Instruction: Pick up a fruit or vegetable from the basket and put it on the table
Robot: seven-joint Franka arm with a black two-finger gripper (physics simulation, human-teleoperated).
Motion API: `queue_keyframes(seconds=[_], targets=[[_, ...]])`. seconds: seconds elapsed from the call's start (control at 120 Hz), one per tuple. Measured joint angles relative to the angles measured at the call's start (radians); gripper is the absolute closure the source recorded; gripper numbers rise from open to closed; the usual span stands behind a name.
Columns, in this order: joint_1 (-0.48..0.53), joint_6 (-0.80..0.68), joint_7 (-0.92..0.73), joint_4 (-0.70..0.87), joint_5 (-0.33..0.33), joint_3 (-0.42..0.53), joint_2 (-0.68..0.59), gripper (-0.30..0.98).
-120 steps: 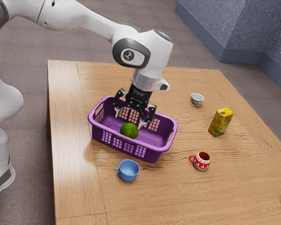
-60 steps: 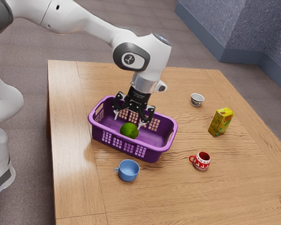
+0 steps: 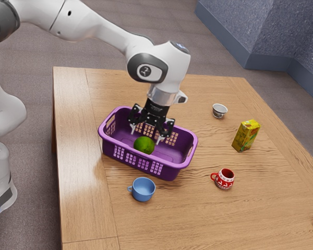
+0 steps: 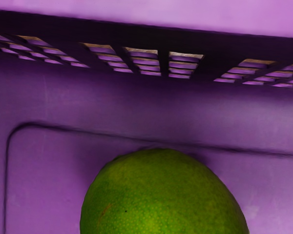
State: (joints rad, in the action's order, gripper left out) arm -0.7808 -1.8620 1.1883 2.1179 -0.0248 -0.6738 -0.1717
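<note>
Lining up to grasp lime (image 3: 144, 145) in basket (image 3: 171, 172) | with jaws spread wide, empty | best to centre over lime, sink straight down clear of basket walls, then close around its middle

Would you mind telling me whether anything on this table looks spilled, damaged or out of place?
Nothing stands out. The green fruit lies in the purple basket, the blue cup, red mug and small bowl sit upright, the yellow carton stands, and I see no spill.
</note>
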Motion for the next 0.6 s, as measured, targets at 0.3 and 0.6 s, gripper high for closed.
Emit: queue_keyframes(seconds=[0.3,0.6], targets=[[-0.001,-0.048,-0.027,0.002,0.002,0.000,0.018,0.01],[0.002,-0.097,-0.047,0.044,0.015,-0.001,0.024,0.02]])
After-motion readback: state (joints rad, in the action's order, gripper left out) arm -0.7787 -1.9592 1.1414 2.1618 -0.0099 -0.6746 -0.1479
